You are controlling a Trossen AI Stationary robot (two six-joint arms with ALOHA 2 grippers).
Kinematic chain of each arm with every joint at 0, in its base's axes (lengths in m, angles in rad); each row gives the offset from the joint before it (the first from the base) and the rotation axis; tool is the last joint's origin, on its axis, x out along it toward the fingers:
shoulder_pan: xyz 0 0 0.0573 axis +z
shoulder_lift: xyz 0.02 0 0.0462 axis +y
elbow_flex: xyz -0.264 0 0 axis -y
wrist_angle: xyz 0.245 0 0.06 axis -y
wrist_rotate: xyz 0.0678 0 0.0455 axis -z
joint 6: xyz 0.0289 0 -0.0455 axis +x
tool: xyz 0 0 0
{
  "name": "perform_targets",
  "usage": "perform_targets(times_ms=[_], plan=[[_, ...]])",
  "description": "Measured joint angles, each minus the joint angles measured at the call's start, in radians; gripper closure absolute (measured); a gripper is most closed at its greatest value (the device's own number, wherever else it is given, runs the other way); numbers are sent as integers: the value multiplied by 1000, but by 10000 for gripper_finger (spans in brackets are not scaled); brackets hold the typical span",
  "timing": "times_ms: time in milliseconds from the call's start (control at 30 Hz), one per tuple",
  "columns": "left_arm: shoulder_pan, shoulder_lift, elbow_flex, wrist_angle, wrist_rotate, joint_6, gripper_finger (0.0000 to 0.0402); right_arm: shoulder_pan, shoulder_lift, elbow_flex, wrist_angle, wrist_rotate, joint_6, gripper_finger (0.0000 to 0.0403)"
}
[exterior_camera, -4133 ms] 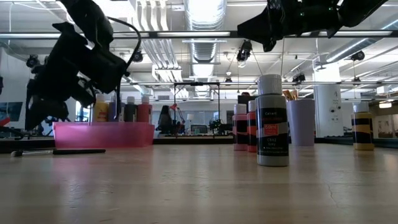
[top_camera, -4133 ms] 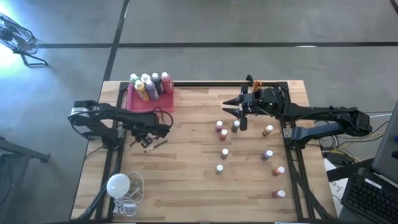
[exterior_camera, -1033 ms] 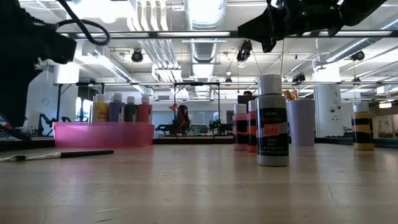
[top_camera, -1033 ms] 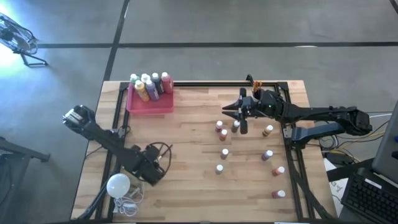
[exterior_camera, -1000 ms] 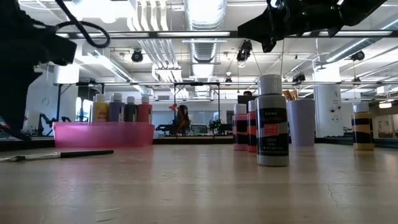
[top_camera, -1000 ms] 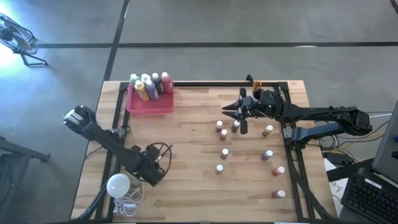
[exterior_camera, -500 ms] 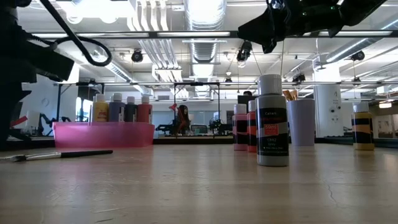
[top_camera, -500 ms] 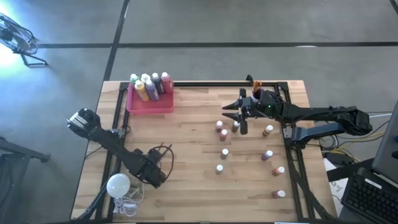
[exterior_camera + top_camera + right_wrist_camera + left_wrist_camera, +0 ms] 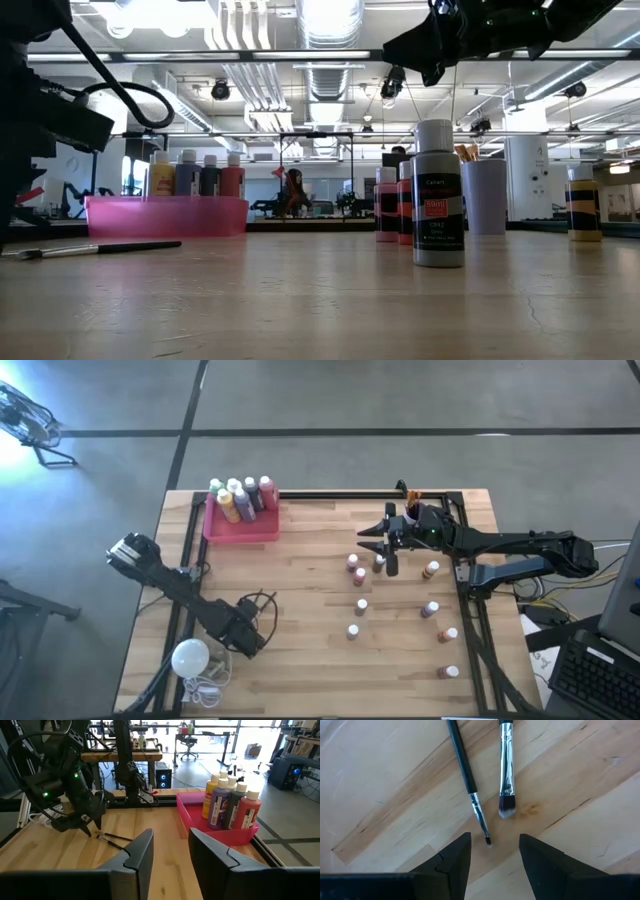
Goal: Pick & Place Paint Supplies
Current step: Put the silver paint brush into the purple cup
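1. The left gripper (image 9: 491,851) has moved down the worktop (image 9: 300,610) from beside the pink tray (image 9: 240,526). Now it hangs over two brushes (image 9: 506,770), jaws open, holding nothing.
2. The right gripper (image 9: 372,540) waits over the small bottles (image 9: 360,606), jaws apart and empty.
3. The tray holds big bottles (image 9: 240,498).

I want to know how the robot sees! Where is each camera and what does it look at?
High: above, looking down on table and both arms.
Low: at tabletop height, facing bottles; arms overhead.
Left wrist: looks down at two brushes, open jaws below.
Right wrist: looks across at left arm; own jaws apart, empty.
Shared: pink tray in high, low, right wrist.
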Motion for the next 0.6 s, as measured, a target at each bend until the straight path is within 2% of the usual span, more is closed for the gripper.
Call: perform_targets(times_ms=[333, 600], plan=[[3, 1, -8, 8, 17, 6, 231, 0, 0, 0, 0, 0, 0, 322], [6, 2, -13, 20, 20, 8, 289, 0, 0, 0, 0, 0, -1, 342]])
